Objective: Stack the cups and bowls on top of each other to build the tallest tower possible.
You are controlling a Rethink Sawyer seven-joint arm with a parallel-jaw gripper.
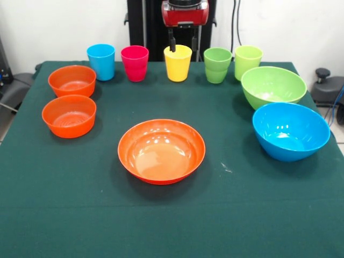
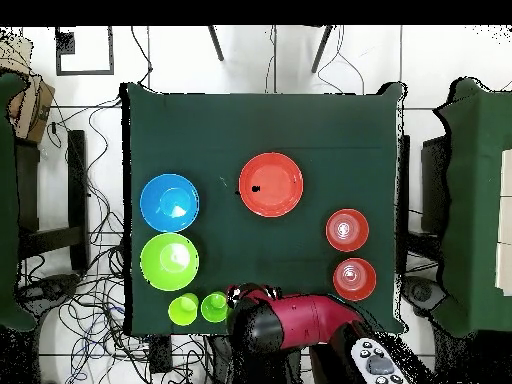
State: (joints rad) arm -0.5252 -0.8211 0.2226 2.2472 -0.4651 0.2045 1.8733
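Note:
Several cups stand in a row at the table's far edge: sky blue [image 1: 101, 62], pink [image 1: 134, 63], yellow [image 1: 178, 63], green [image 1: 217, 65] and lime [image 1: 248, 60]. The wide orange bowl [image 1: 161, 151] sits mid-table. Two small orange bowls [image 1: 72, 80] [image 1: 69, 115] are at the left, and the lime bowl [image 1: 273, 86] and blue bowl [image 1: 291, 130] at the right. No tower is in view; every piece stands alone. My gripper [image 1: 184, 43] hangs open over the yellow cup, with one finger [image 1: 172, 43] at the cup's left rim and the other beyond its right side.
In the overhead view the red arm [image 2: 290, 322] covers most of the cup row, so only two green cups [image 2: 183, 309] [image 2: 214, 306] show there. The dark green cloth [image 1: 242, 204] covers the table. Cables and chairs surround it.

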